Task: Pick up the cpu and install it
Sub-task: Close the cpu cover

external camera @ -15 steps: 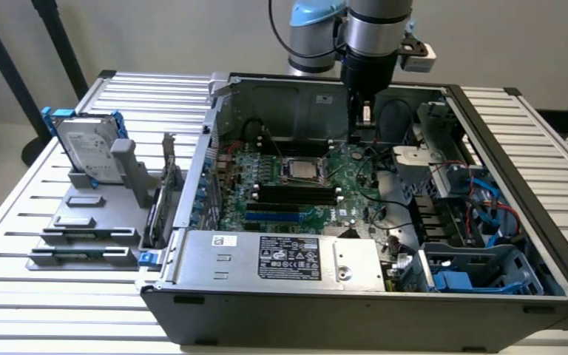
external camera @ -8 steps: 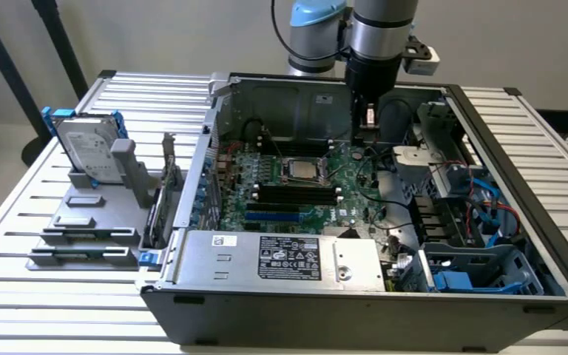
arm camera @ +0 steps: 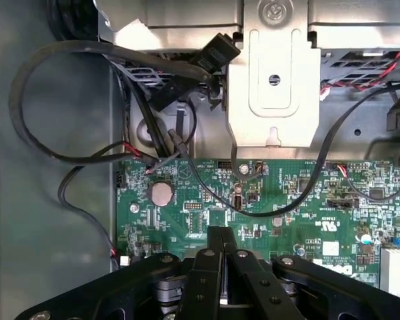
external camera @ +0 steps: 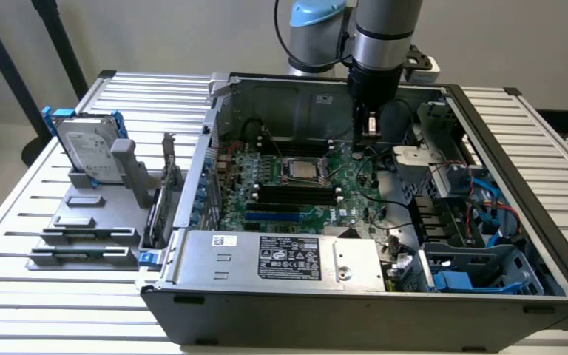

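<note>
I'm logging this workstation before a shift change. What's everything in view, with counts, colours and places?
open grey metal computer case: one, grey, on the white slatted table
green motherboard: one, green, inside the case
small square silver-topped cpu: one, silver-grey, in the motherboard's socket
silver hard drive with blue bracket: one, upright in a grey rack, exterior view's left
silver box with black label: one, case's near edge
gripper: one, black, shut, above the motherboard beside the cpu
</note>
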`<state>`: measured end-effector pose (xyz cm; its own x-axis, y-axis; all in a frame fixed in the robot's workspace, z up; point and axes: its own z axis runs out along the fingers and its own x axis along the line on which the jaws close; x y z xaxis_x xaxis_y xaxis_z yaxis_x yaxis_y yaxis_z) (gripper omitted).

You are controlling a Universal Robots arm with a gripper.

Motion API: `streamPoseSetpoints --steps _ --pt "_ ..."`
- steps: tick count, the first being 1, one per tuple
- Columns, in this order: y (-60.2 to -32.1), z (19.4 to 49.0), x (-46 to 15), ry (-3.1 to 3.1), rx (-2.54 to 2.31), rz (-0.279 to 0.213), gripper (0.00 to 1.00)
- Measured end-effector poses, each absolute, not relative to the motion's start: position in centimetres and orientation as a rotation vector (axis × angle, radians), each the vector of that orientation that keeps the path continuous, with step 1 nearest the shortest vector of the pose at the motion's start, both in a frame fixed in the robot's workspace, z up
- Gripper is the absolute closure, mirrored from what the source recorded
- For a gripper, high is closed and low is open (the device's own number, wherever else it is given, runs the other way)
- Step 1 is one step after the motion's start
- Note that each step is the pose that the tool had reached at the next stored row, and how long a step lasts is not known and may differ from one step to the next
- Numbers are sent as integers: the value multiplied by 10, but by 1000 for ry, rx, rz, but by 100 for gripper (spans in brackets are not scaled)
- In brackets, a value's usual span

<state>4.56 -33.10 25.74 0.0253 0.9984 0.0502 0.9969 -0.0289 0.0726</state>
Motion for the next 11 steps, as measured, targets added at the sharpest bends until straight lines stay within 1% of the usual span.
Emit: streamPoseSetpoints --steps 5,6,9,11 --pt "-331 249 46 2180 2240 129 89" --pt "-331 249 46 2185 2245 119 89" --pt "-331 249 46 2210 2274 61 89" --pt "-331 249 46 2222 2289 30 89"
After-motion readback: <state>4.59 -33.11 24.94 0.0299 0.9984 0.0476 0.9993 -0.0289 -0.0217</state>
